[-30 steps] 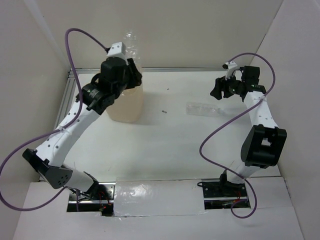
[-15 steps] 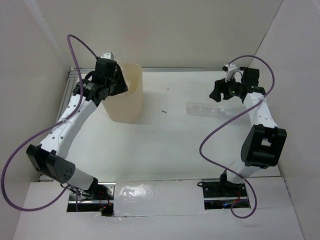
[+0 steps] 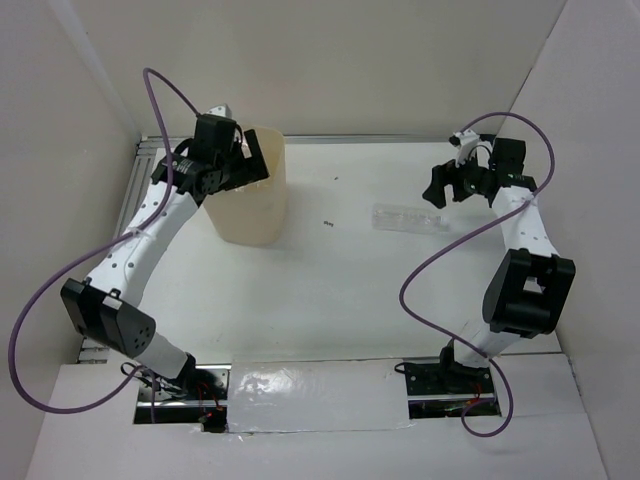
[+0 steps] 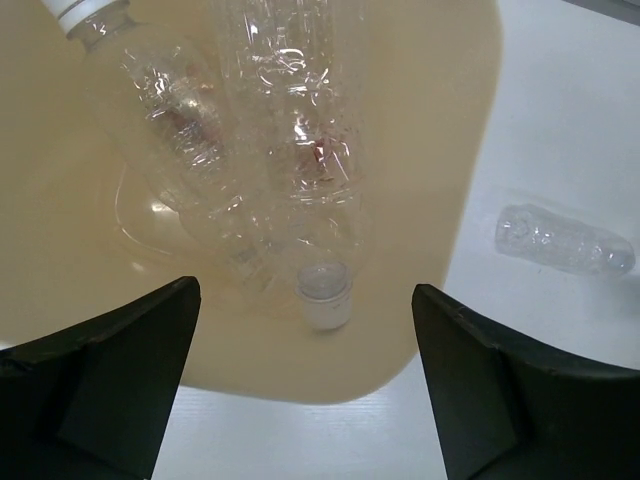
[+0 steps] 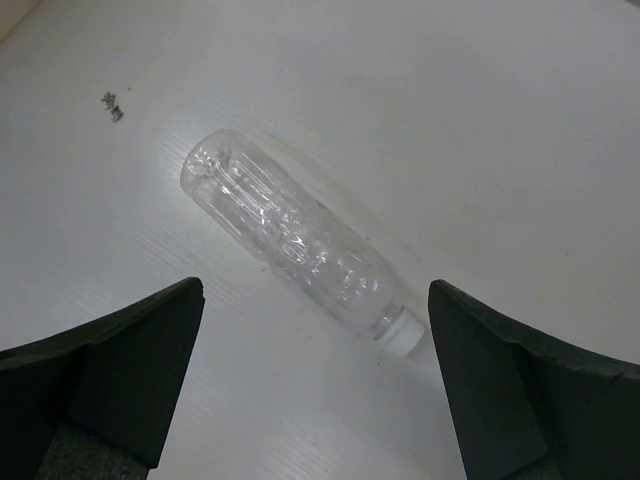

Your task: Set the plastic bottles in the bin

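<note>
While one bottle point(image 5: 300, 245) lies outside | bin point(image 4: 430, 120): clear bottles point(image 4: 290, 150) heaped inside

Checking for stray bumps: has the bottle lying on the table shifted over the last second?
No. The bottle lies where it did, at the same gap to the right of the dark mark.

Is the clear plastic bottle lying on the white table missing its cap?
No, a white cap sits on the neck of that clear bottle.
</note>
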Available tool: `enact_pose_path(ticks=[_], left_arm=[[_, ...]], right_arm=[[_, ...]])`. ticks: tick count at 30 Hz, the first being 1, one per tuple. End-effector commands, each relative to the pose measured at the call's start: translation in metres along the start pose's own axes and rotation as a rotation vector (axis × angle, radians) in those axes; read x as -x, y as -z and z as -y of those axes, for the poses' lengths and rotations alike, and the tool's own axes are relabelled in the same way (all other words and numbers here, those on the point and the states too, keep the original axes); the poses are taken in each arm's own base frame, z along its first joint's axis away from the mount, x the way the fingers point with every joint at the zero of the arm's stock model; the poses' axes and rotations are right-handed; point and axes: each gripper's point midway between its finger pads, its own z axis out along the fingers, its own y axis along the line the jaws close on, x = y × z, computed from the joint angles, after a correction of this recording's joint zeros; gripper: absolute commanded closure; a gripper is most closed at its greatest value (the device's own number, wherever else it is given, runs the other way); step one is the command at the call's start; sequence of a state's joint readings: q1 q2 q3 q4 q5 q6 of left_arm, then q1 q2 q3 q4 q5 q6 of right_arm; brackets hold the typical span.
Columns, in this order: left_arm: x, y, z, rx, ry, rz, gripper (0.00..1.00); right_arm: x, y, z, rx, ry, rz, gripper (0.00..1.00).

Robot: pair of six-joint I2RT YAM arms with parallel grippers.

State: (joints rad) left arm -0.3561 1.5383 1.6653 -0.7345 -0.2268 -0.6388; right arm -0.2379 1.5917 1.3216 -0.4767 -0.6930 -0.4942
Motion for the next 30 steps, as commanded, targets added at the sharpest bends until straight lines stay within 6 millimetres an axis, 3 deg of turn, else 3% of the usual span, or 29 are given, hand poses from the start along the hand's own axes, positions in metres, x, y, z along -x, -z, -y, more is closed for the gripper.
enact_pose_path(ticks=[1, 3, 4, 6, 7, 9, 10, 11, 13, 14, 16, 17, 18, 19, 21, 24, 25, 27, 28, 30], left_arm=[[0.033, 0.045, 0.020, -0.104, 0.024, 0.101, 0.00], [0.045, 0.066, 0.024, -0.145, 0.021, 0.149, 0.00], [0.047, 0.075, 0.029, -0.174, -0.005, 0.166, 0.00], [0.055, 0.092, 0.036, -0.229, -0.031, 0.226, 0.00], [0.049, 0.108, 0.040, -0.285, -0.075, 0.242, 0.00], [0.049, 0.124, 0.051, -0.383, -0.115, 0.296, 0.00], [0.039, 0.133, 0.059, -0.468, -0.150, 0.286, 0.00], [0.019, 0.135, 0.055, -0.501, -0.188, 0.275, 0.00], [0.002, 0.138, 0.056, -0.565, -0.200, 0.268, 0.00], [-0.022, 0.124, 0.046, -0.550, -0.207, 0.209, 0.00], [-0.042, 0.131, 0.042, -0.580, -0.198, 0.198, 0.00], [-0.064, 0.117, 0.031, -0.560, -0.201, 0.157, 0.00], [-0.074, 0.115, 0.025, -0.554, -0.190, 0.141, 0.00], [-0.079, 0.125, 0.022, -0.577, -0.193, 0.165, 0.00], [-0.104, 0.112, 0.005, -0.540, -0.168, 0.130, 0.00], [-0.129, 0.112, -0.010, -0.531, -0.131, 0.100, 0.00], [-0.137, 0.112, -0.015, -0.530, -0.122, 0.096, 0.00], [-0.148, 0.112, -0.018, -0.532, -0.102, 0.075, 0.00], [-0.151, 0.111, -0.020, -0.531, -0.103, 0.072, 0.00], [-0.163, 0.108, -0.026, -0.521, -0.078, 0.050, 0.00]], right_arm=[[0.005, 0.006, 0.008, 0.017, 0.159, 0.015, 0.00], [-0.009, 0.004, -0.004, 0.105, 0.245, -0.012, 0.00], [-0.012, 0.004, -0.004, 0.139, 0.428, -0.011, 0.00], [-0.040, 0.002, -0.018, 0.237, 0.533, -0.049, 0.00], [-0.046, -0.001, -0.017, 0.270, 0.677, -0.048, 0.00], [-0.059, -0.008, -0.017, 0.302, 0.754, -0.079, 0.00], [-0.066, -0.011, -0.015, 0.316, 0.765, -0.094, 0.00], [-0.074, -0.024, -0.020, 0.356, 0.766, -0.103, 0.00], [-0.069, -0.035, -0.015, 0.375, 0.770, -0.115, 0.00], [-0.078, -0.049, -0.019, 0.417, 0.748, -0.132, 0.00], [-0.075, -0.061, -0.017, 0.432, 0.766, -0.149, 0.00], [-0.083, -0.072, -0.024, 0.463, 0.767, -0.165, 0.00], [-0.084, -0.078, -0.025, 0.460, 0.766, -0.173, 0.00], [-0.074, -0.087, -0.020, 0.422, 0.808, -0.156, 0.00], [-0.078, -0.108, -0.021, 0.386, 0.835, -0.178, 0.00], [-0.093, -0.127, -0.028, 0.421, 0.853, -0.252, 0.01], [-0.105, -0.134, -0.029, 0.443, 0.839, -0.292, 0.04], [-0.106, -0.136, -0.032, 0.469, 0.829, -0.318, 0.14], [-0.104, -0.134, -0.031, 0.466, 0.830, -0.331, 0.30], [-0.102, -0.130, -0.035, 0.496, 0.804, -0.338, 0.47]])
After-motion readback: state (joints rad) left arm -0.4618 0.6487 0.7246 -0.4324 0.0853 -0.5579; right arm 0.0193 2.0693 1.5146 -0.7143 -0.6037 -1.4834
